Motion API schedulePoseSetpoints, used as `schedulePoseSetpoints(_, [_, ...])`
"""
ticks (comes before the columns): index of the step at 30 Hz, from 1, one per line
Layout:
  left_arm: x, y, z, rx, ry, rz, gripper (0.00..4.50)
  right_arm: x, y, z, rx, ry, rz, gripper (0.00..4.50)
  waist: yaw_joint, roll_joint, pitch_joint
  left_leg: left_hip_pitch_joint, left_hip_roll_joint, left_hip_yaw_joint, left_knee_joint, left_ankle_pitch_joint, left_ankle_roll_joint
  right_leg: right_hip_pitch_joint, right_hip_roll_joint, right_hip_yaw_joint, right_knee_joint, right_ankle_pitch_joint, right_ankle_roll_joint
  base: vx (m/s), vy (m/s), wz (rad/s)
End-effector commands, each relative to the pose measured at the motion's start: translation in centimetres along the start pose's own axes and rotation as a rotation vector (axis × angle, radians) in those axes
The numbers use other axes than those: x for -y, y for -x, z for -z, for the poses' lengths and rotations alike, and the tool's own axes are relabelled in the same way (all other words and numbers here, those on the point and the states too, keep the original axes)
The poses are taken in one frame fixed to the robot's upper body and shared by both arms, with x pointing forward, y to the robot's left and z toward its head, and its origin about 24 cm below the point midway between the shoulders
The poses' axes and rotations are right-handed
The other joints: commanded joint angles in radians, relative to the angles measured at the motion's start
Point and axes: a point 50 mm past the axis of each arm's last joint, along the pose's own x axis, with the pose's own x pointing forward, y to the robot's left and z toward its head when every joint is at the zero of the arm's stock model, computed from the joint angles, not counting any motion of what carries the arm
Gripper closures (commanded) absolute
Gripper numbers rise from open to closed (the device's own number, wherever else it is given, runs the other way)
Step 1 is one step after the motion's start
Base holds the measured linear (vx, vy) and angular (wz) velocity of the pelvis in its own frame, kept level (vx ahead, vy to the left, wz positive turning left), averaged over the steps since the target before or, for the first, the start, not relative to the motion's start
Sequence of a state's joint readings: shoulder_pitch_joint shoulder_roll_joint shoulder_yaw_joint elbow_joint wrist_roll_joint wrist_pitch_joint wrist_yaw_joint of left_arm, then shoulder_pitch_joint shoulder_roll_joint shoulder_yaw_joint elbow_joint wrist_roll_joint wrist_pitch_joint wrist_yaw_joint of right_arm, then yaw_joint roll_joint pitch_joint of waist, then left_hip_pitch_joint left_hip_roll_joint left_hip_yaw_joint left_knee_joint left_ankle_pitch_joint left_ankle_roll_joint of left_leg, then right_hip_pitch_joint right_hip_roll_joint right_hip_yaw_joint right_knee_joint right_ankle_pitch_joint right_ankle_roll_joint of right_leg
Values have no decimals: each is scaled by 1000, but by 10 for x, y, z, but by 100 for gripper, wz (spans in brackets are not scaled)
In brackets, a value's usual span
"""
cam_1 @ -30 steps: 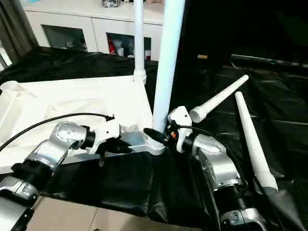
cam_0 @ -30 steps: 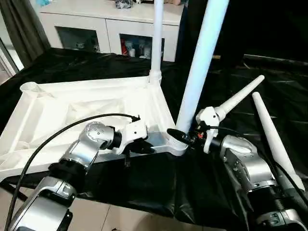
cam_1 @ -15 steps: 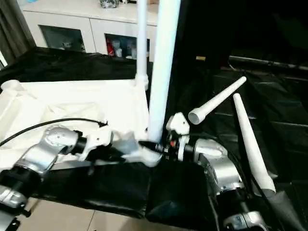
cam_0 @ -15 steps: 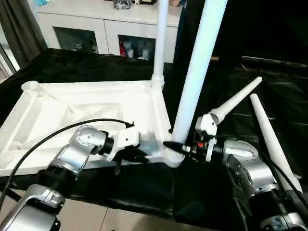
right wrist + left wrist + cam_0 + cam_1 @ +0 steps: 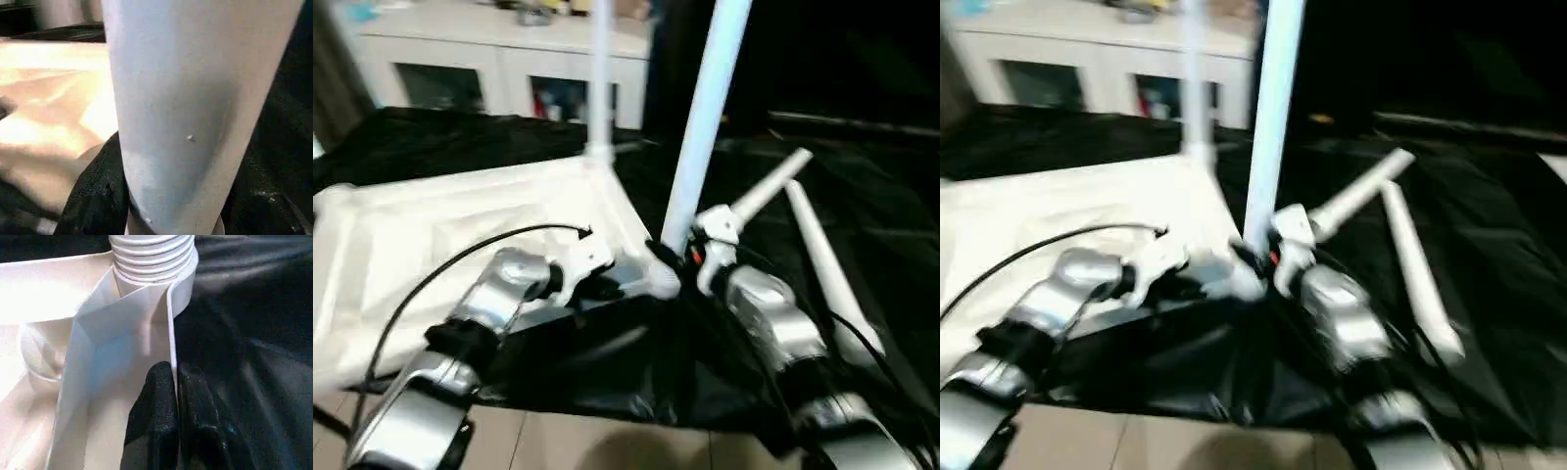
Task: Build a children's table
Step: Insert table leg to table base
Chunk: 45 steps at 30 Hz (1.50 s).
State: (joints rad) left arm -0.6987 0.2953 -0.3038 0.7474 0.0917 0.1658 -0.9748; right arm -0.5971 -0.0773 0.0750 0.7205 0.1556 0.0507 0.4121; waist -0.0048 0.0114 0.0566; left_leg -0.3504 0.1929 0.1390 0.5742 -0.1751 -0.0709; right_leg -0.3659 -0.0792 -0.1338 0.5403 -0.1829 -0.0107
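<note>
The children's table top lies upside down on a black cloth, ribbed side up. One white leg stands in its far right corner socket. A second leg rises, leaning slightly right, from the near right corner socket. My left gripper is shut on the top's near rim just left of that socket, its black fingers pinching the thin wall. At the base of the near leg sits my right gripper, its fingers closed on either side of the tube.
Two loose white legs lie on the black cloth to the right of my right forearm. A white cabinet with glass doors stands behind the work. The cloth's front edge hangs over pale floor.
The whole picture has swung and blurred, so the camera has moved. Both grippers keep the same holds on the rim and on the near leg.
</note>
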Motion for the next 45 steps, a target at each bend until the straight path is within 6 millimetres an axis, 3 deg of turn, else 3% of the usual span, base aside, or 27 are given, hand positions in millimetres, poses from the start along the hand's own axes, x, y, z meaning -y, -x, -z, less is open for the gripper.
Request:
schedulePoseSetpoints(1, [-8, -3, -30, 53, -33, -62, 450, 14, 7, 50, -244, -115, 240, 260, 9, 39, -30, -38, 90, -31, -200, -903, -66, 84, -34, 26, 74, -361, -92, -107, 28, -11])
schedulePoseSetpoints(2, [-10, -5, -32, 44, -15, -92, 450, 12, 2, 47, -243, -136, 281, 260, 44, 22, -28, -46, 95, 13, -234, -897, -54, 74, -20, 64, 156, -257, -87, -89, -47, 12])
schedulePoseSetpoints(3, [-10, -7, -34, 43, -7, -107, 450, 12, 0, 45, -243, -140, 305, 260, 51, -6, -32, -14, 70, 30, -203, -816, -46, 43, -26, 97, 129, -373, -78, -89, -47, 12])
schedulePoseSetpoints(4, [-11, -10, -37, 36, 3, -135, 450, 9, -6, 40, -235, -149, 340, 260, 44, -47, -14, 167, -33, 40, 119, -489, -49, -174, -117, 73, -178, -1080, -16, 60, -124, 17])
schedulePoseSetpoints(5, [-11, -10, -38, 34, 4, -141, 450, 8, -7, 39, -234, -151, 349, 260, 30, -58, -21, 124, -40, 20, 145, -318, -11, -144, -153, 101, -172, -1186, -13, 153, -49, -36])
schedulePoseSetpoints(6, [-12, -13, -42, 30, 16, -166, 450, 5, -13, 33, -223, -154, 393, 260, 69, -31, -39, -26, 17, -31, -3, -194, -2, 48, -173, 115, -72, -875, -10, 153, -49, -36])
schedulePoseSetpoints(7, [-12, -14, -43, 30, 22, -171, 450, 4, -15, 32, -222, -149, 398, 260, 69, -20, -56, 8, 28, -26, -33, -186, -11, 13, -122, 95, -50, -695, -27, 67, 25, -34])
schedulePoseSetpoints(8, [-12, -14, -44, 31, 24, -172, 450, 3, -16, 32, -222, -145, 401, 260, 55, -9, -64, 33, 39, -19, -49, -169, -34, -1, -74, 84, -6, -316, -118, -5, -29, 18])
schedulePoseSetpoints(9, [-11, -15, -44, 31, 26, -175, 450, 1, -17, 31, -222, -138, 403, 260, 53, -13, -64, 36, 39, -11, -55, -168, -34, 3, -71, 83, -2, -198, -163, -5, -29, 18])
schedulePoseSetpoints(10, [-11, -15, -45, 31, 26, -177, 450, -2, -19, 30, -226, -130, 398, 260, 46, -29, -51, 21, 28, 0, -68, -241, -14, 13, -66, 81, -9, -224, -188, 0, 0, 0])
schedulePoseSetpoints(11, [-11, -15, -45, 31, 27, -178, 450, -5, -21, 30, -229, -124, 390, 260, 44, -31, -43, 39, 19, 8, -58, -373, -8, -8, -70, 76, -43, -479, -149, 0, 0, 0])
schedulePoseSetpoints(12, [-12, -15, -44, 28, 29, -181, 450, -6, -22, 30, -231, -121, 391, 260, 39, -36, -45, 40, 11, 4, -53, -407, -3, -9, -79, 73, -59, -617, -109, 0, 0, 0])
schedulePoseSetpoints(13, [-12, -14, -44, 26, 30, -182, 450, -7, -23, 30, -233, -111, 388, 260, 38, -39, -47, 29, 13, 0, -57, -398, 0, -3, -82, 71, -63, -647, -85, 0, 0, 0])
schedulePoseSetpoints(14, [-12, -14, -44, 26, 30, -183, 450, -7, -23, 29, -233, -108, 388, 260, 37, -36, -48, 27, 15, -2, -58, -382, 3, -5, -84, 66, -74, -672, -52, 0, 0, 0])
schedulePoseSetpoints(18, [-13, -13, -40, 15, 39, -198, 450, -9, -27, 26, -222, -94, 396, 260, 37, -35, -52, 17, 24, -4, -69, -333, -1, 1, -83, 63, -68, -586, -60, 0, 0, 0])
schedulePoseSetpoints(27, [-14, -11, -39, 11, 40, -206, 450, -11, -28, 26, -218, -93, 394, 260, 34, -36, -57, 9, 34, 1, -74, -287, -8, 7, -84, 77, -41, -398, -146, 0, 0, 0])
schedulePoseSetpoints(35, [-14, -11, -38, 8, 27, -204, 450, -14, -31, 21, -195, -36, 354, 260, 35, -31, -58, 10, 34, 8, -72, -273, -10, 10, -83, 79, -36, -354, -175, 0, 0, 0])
schedulePoseSetpoints(37, [-15, -10, -40, 11, 9, -207, 450, -15, -33, 15, -154, -73, 323, 191, 36, -33, -57, 12, 35, 9, -72, -283, -7, 9, -84, 78, -39, -378, -172, 0, 0, 0])
schedulePoseSetpoints(39, [-15, -10, -41, 24, -6, -199, 450, -14, -34, 9, -121, -77, 306, 188, 36, -32, -57, 11, 36, 9, -73, -284, -5, 10, -84, 78, -40, -381, -170, 0, 0, 0])
schedulePoseSetpoints(41, [-14, -9, -41, 27, -9, -196, 450, -12, -34, 4, -91, -83, 289, 178, 38, -30, -61, 11, 37, 11, -70, -259, -6, 11, -84, 80, -34, -331, -187, 0, 0, 0])
schedulePoseSetpoints(42, [-14, -9, -41, 27, -14, -193, 450, -12, -34, 3, -81, -88, 285, 151, 38, -32, -64, 6, 39, 12, -69, -219, -1, 16, -83, 81, -23, -268, -204, 0, 0, 0])
schedulePoseSetpoints(44, [-13, -9, -41, 30, -27, -185, 450, -9, -34, -3, -44, -90, 266, 131, 40, -24, -64, 9, 39, 17, -66, -192, 9, 14, -83, 82, -17, -206, -236, 0, 0, 0])
schedulePoseSetpoints(45, [-12, -8, -40, 32, -32, -179, 450, -8, -34, -7, -20, -82, 251, 131, 41, -26, -66, 7, 38, 18, -63, -180, 13, 18, -82, 81, -15, -190, -243, 0, 0, 0])
